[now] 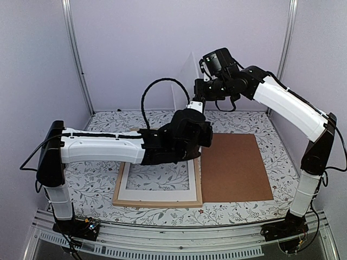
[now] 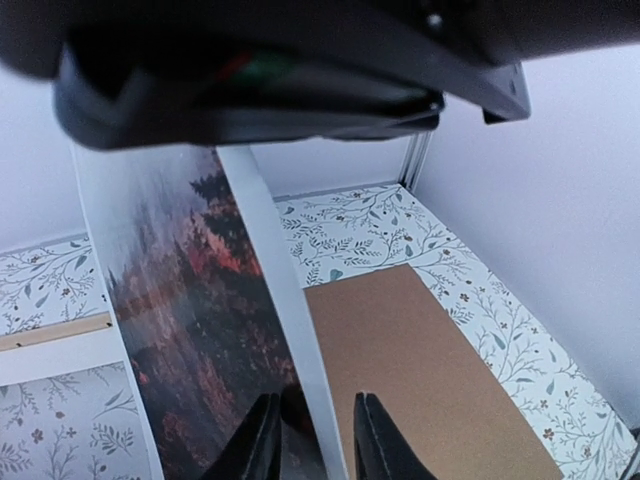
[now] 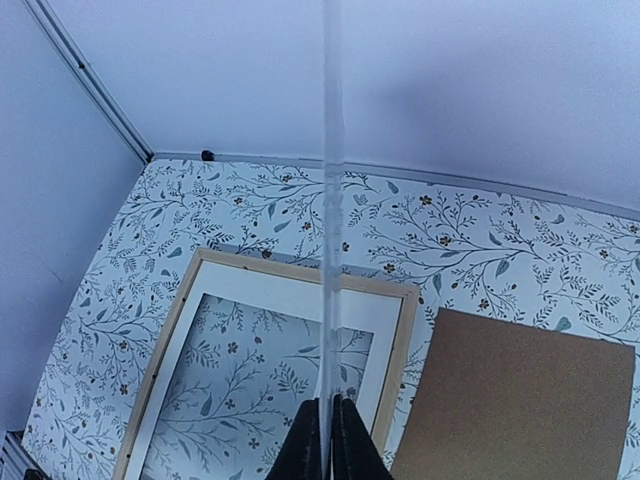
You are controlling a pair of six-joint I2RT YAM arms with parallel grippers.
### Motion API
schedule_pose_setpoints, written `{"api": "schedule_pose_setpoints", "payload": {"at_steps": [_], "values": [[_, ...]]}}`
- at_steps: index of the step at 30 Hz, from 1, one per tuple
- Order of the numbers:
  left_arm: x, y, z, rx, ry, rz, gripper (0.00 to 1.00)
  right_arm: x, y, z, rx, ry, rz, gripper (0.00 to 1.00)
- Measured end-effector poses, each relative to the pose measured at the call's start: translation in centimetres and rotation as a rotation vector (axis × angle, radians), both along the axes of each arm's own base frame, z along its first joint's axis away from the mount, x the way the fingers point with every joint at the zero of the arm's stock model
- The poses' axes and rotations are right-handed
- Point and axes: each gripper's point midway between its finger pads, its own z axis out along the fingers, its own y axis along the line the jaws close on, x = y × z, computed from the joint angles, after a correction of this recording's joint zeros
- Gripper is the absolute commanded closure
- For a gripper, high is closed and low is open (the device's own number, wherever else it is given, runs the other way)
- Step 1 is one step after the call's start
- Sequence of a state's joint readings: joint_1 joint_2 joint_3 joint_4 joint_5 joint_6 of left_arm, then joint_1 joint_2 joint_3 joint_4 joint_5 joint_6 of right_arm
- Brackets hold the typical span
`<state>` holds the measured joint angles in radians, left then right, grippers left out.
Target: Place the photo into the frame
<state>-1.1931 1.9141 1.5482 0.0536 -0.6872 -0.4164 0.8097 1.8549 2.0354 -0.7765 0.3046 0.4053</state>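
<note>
The photo [image 2: 190, 300] stands on edge above the table, red-orange foliage facing the left wrist camera. From above it shows as a pale upright sheet [image 1: 183, 81]. My right gripper [image 3: 325, 440] is shut on the photo's edge [image 3: 331, 200], which runs as a thin line up that view. My left gripper [image 2: 315, 440] straddles the photo's white border, one finger on each side, with a small gap on the right side. The light wood frame [image 1: 116, 195] lies flat below, a white mat [image 1: 157, 192] inside it.
A brown backing board [image 1: 236, 168] lies flat just right of the frame. The floral tablecloth [image 1: 103, 184] covers the table. Pale walls close the space at the back and on both sides. My left arm's wrist [image 1: 181, 138] hangs over the frame's top right corner.
</note>
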Motion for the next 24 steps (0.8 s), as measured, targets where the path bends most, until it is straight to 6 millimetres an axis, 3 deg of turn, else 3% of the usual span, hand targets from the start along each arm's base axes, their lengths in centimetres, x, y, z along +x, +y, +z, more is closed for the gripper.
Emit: {"api": "schedule_pose_setpoints", "payload": {"at_steps": [7,15,21,24], "values": [[-0.1,0.0,0.2,-0.004,0.000,-0.016,1.00,0.0,0.1,0.1,0.007,0.001,0.002,0.75],[0.0,0.7,0.8,-0.016,0.002,-0.027,1.00,0.1,0.1,0.1,0.012,0.001,0.003,0.63],[0.2,2.6,3.7,-0.081,0.000,-0.051,1.00,1.0,-1.3,0.5,0.021,0.000,-0.018,0.53],[0.4,3.4,5.5,-0.143,0.015,-0.090,1.00,1.3,-3.3,2.1,0.056,-0.017,-0.035,0.46]]}}
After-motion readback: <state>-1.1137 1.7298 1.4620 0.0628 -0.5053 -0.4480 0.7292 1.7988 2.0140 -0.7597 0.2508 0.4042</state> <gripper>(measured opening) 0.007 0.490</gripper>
